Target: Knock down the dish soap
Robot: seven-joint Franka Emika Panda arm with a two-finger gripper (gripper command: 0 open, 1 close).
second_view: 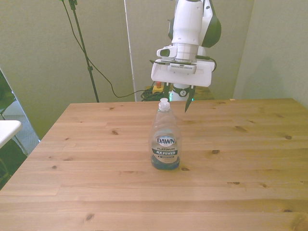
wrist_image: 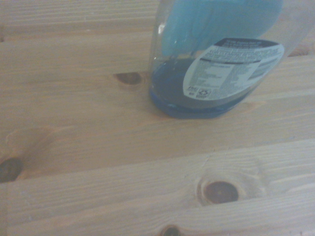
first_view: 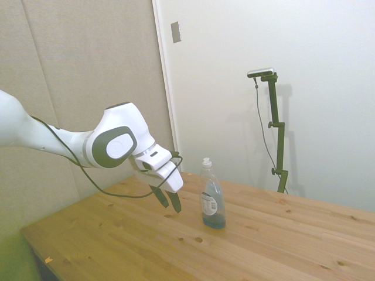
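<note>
- Standing upright near the middle of the pale wooden bench (second_view: 250,159), the slim clear plastic dish soap bottle with blue liquid and a white cap (second_view: 165,139) is not touching anything.
- The white arm's two-finger claw (first_view: 169,199) is hanging just behind the bottle, apart from it, with fingertips pointing down toward the bench.
- Its dark fingers are standing apart with nothing between them; a push needs no grip.
- The wrist camera is looking at the bottle's base and back label (wrist_image: 231,66) from close by.
- Pushing high on the bottle is probably the better choice, because the liquid is sitting low.
</note>
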